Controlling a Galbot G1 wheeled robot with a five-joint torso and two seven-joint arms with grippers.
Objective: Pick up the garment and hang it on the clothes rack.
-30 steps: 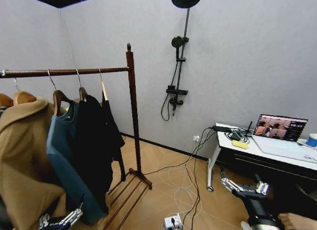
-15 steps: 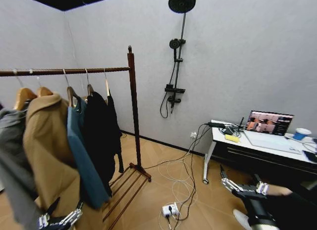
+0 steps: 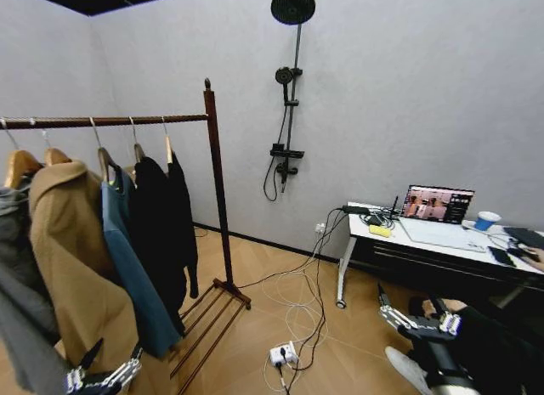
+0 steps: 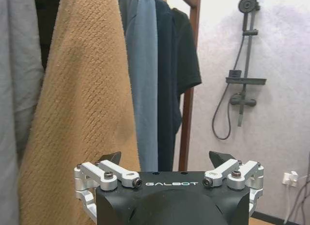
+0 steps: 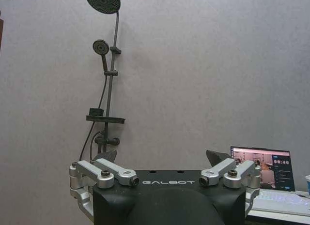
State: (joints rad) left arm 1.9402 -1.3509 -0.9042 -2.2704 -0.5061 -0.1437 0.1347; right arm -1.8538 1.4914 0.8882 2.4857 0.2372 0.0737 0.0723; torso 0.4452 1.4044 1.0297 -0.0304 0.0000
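Note:
The clothes rack (image 3: 216, 183) is dark reddish-brown wood with a knob-topped post, a horizontal bar and a slatted base, and it stands at the left. The garment (image 3: 180, 204), a black short-sleeved T-shirt on a light wooden hanger, hangs last on the bar next to the post. It is seen edge-on, so its chest is hidden. In the left wrist view the garment (image 4: 187, 55) hangs well beyond my left gripper (image 4: 165, 159). My left gripper (image 3: 109, 363) is low by the tan coat, open and empty. My right gripper (image 3: 411, 307) is low at the right, open and empty, and in its wrist view my right gripper (image 5: 162, 156) faces the wall.
On the bar also hang a longer black garment (image 3: 151, 234), a blue sweatshirt (image 3: 127, 268), a tan coat (image 3: 76, 268) and a grey one (image 3: 19, 310). Cables and a power strip (image 3: 283, 354) lie on the floor. A desk (image 3: 442, 246) with a laptop stands right; a shower fixture (image 3: 287, 115) hangs on the wall.
The whole head view has shifted, so the camera has moved: more of the desk's right end shows and the desk sits further left. Both grippers keep their pose and stay open.

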